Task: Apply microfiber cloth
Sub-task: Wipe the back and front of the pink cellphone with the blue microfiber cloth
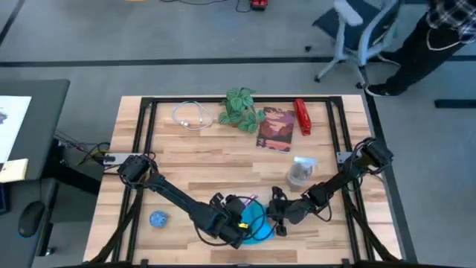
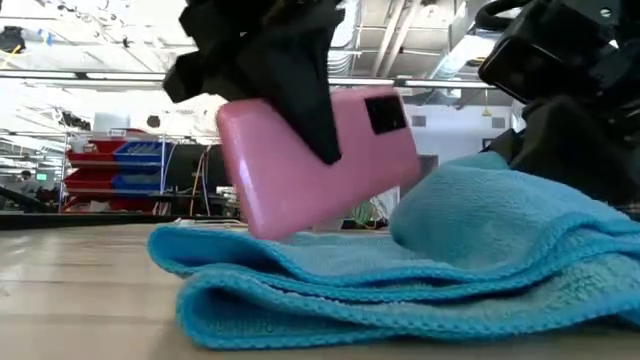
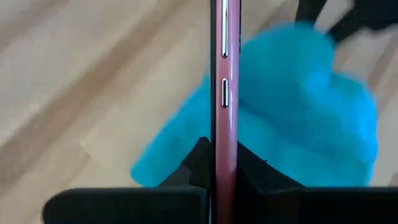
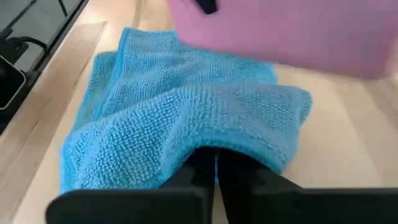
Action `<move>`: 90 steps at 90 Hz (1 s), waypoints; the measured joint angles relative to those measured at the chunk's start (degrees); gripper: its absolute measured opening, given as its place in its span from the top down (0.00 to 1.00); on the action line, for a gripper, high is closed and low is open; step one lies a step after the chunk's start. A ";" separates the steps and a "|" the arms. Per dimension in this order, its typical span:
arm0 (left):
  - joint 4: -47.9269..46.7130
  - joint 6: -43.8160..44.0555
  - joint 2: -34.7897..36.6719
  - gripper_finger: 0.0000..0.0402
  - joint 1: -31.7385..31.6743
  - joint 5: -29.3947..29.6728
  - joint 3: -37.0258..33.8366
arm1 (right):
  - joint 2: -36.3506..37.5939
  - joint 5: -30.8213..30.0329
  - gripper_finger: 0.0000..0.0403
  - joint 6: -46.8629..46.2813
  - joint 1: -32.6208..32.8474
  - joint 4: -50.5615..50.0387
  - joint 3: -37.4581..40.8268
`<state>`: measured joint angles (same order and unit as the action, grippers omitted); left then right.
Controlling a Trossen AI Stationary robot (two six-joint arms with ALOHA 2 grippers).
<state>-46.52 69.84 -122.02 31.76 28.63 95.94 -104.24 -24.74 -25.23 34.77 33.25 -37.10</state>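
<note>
The task looks midway: near the table's front edge the left gripper is clamped on the front and back faces of one pink phone, held tilted over the one microfiber cloth, while the right gripper pinches a raised fold of that cloth just beside the phone; actual wiping seems left to do. Counted elsewhere: one small blue ball by the front left corner, one plant, one red object toward the far edge
</note>
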 joint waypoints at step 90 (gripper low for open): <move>23.61 -2.03 -1.08 0.99 -0.73 5.91 -6.65 | 2.33 -14.44 1.00 8.87 1.17 10.35 -0.01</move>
<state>-22.91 67.81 -123.10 31.03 34.54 89.30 -101.91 -39.18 -16.37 35.94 43.59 -37.11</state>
